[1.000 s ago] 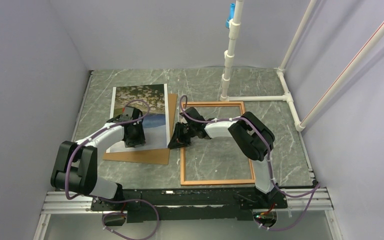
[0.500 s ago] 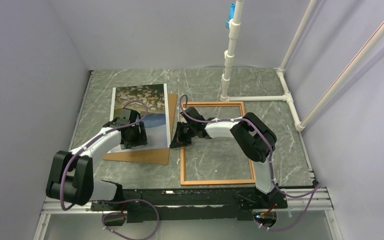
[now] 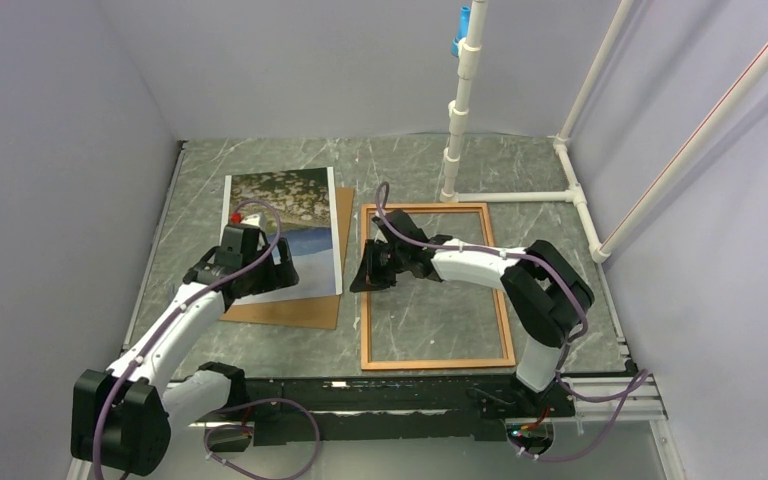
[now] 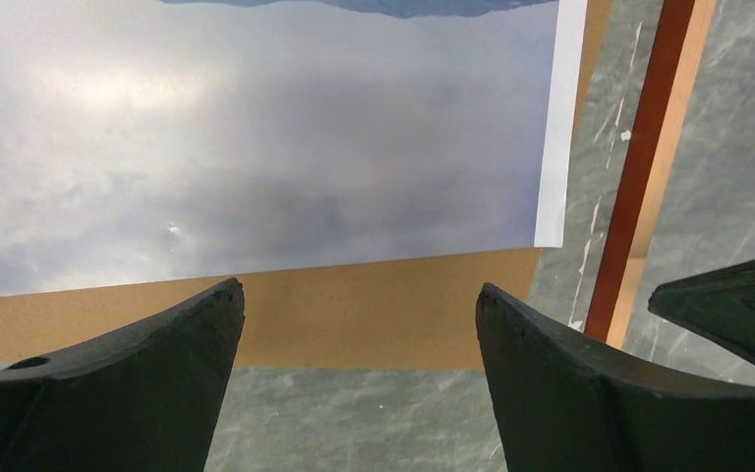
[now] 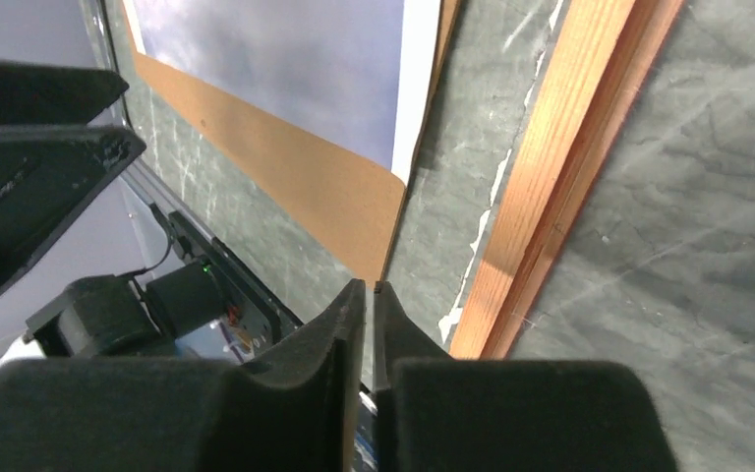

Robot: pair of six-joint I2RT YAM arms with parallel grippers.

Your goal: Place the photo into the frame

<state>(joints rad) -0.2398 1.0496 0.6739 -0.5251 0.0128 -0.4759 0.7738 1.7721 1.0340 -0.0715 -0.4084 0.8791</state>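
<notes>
The photo [image 3: 282,225] lies flat, picture side up, on a brown backing board [image 3: 290,310] at the table's left. To its right the wooden frame [image 3: 365,330] lies flat. My left gripper [image 3: 265,285] hovers over the photo's near part, jaws wide open and empty; the left wrist view shows the gripper [image 4: 359,288] above the board [image 4: 354,320], with the photo [image 4: 256,147] beyond and the frame [image 4: 639,177] on the right. My right gripper [image 3: 358,280] is shut between board and frame. The right wrist view puts the gripper [image 5: 369,285] at the board's corner [image 5: 305,187], beside the photo [image 5: 295,69] and frame [image 5: 551,167]; whether it touches the board is unclear.
A white pipe stand [image 3: 457,130] rises at the back, with pipes [image 3: 520,196] along the table's right rear. Grey walls close in the left, back and right sides. Green marble table [image 3: 410,170] shows around and inside the frame.
The left gripper has opened wide and risen, its elbow shifting toward the near left. The right gripper has shut and shifted slightly right, its elbow swinging out to the right.
</notes>
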